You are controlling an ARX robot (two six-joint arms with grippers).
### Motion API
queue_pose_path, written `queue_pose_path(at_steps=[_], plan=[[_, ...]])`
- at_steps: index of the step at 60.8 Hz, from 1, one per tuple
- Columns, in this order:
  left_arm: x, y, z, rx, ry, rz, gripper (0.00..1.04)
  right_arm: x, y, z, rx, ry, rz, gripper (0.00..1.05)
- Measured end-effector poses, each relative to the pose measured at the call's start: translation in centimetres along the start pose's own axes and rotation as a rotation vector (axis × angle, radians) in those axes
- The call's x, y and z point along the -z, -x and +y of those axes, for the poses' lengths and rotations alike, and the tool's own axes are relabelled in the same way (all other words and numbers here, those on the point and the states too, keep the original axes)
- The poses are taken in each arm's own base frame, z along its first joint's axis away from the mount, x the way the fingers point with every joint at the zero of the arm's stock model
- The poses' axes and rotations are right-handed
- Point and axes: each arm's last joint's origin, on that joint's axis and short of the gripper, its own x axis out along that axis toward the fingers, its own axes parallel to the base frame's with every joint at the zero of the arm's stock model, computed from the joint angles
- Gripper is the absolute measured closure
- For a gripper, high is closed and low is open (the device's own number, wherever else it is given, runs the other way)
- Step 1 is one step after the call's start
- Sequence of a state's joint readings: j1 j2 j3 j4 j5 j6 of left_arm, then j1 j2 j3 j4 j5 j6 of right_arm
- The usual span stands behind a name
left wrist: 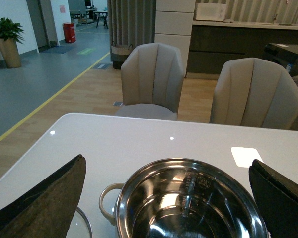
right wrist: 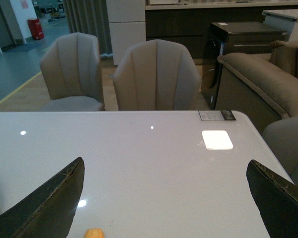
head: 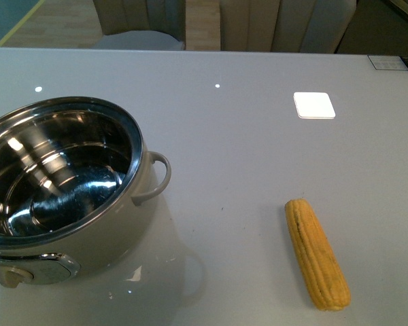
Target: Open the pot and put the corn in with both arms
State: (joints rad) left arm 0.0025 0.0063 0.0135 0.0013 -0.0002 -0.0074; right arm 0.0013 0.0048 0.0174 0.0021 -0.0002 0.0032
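The cream-white pot (head: pixel 68 197) stands at the table's left with no lid on it; its shiny steel inside is empty. Its loop handle (head: pixel 160 178) points right and its beige knob (head: pixel 12 275) faces the front. The yellow-orange corn (head: pixel 316 252) lies on the table at the front right, well apart from the pot. Neither arm shows in the front view. In the left wrist view my left gripper (left wrist: pixel 164 198) is open, above and on the near side of the pot (left wrist: pixel 188 203). In the right wrist view my right gripper (right wrist: pixel 169 198) is open over the table, with the corn's tip (right wrist: pixel 94 233) at the picture's edge.
A white square pad (head: pixel 314 105) lies on the grey table (head: pixel 245 156) at the back right. A glass rim (left wrist: pixel 84 225), perhaps the lid, shows beside the pot in the left wrist view. Beige chairs (left wrist: pixel 154 82) stand beyond the far edge.
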Motion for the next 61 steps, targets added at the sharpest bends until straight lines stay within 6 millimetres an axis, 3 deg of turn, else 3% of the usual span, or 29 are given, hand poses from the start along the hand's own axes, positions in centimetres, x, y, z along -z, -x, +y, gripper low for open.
queue_pose_path(at_steps=[9,11,18,23,36,61], plan=[[0.0,0.0,0.0,0.000,0.000,0.000,0.07,0.0,0.0,0.0,-0.001,0.000,0.000,0.09],[0.0,0.0,0.0,0.000,0.000,0.000,0.07,0.1,-0.1,0.0,-0.034,-0.017,0.078,0.09],[0.0,0.0,0.0,0.001,0.000,0.000,0.07,0.6,-0.7,0.6,-0.111,-0.114,0.656,0.09],[0.0,0.0,0.0,0.000,0.000,0.000,0.07,2.0,-1.7,1.1,-0.122,-0.108,0.810,0.09],[0.0,0.0,0.0,0.000,0.000,0.000,0.07,4.0,-4.6,2.9,-0.168,-0.033,0.877,0.09],[0.0,0.0,0.0,0.000,0.000,0.000,0.07,10.4,-9.8,7.5,-0.297,0.166,0.960,0.09]])
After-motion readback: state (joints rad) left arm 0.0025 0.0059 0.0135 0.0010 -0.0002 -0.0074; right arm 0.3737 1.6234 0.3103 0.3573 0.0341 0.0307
